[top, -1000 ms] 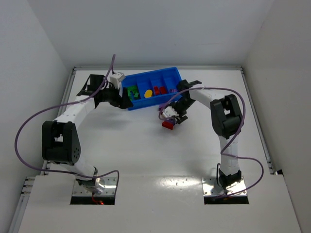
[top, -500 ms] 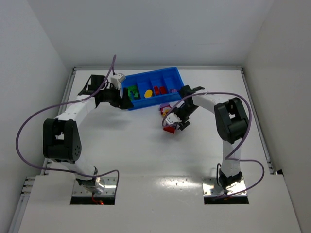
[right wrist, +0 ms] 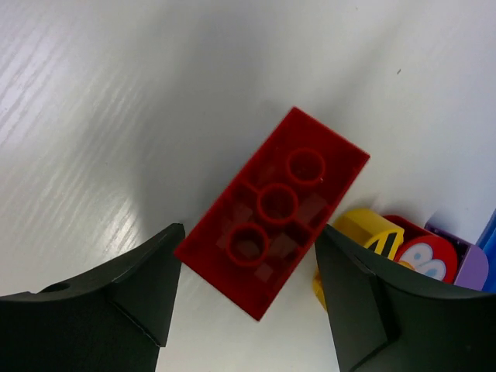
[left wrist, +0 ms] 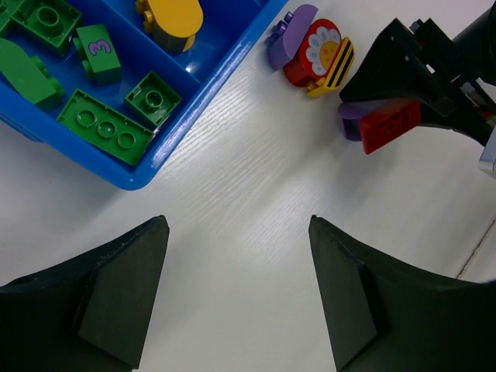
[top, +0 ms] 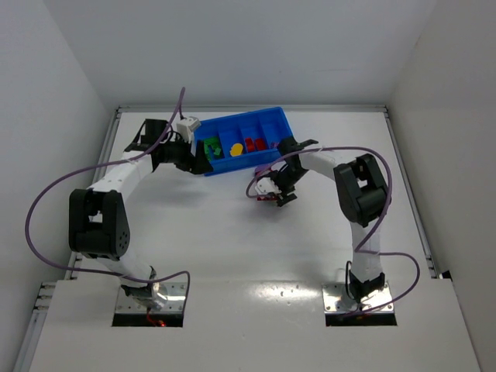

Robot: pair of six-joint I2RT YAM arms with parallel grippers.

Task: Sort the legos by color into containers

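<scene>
Right tool [top: 270,194] with red brick [right wrist: 273,211] moved nearer tray [top: 236,165], white tabletop [top: 232,240], walls [top: 232,54]

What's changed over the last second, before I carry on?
The right gripper, open around the red brick, pulled away from the blue tray, then came back toward it. Nothing was grasped or released. The left gripper, open beside the tray, and the tray itself stayed put.

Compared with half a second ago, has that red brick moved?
Yes. The red brick, between the open jaws of the right gripper, has moved up the view, closer to the near wall of the blue tray.
</scene>
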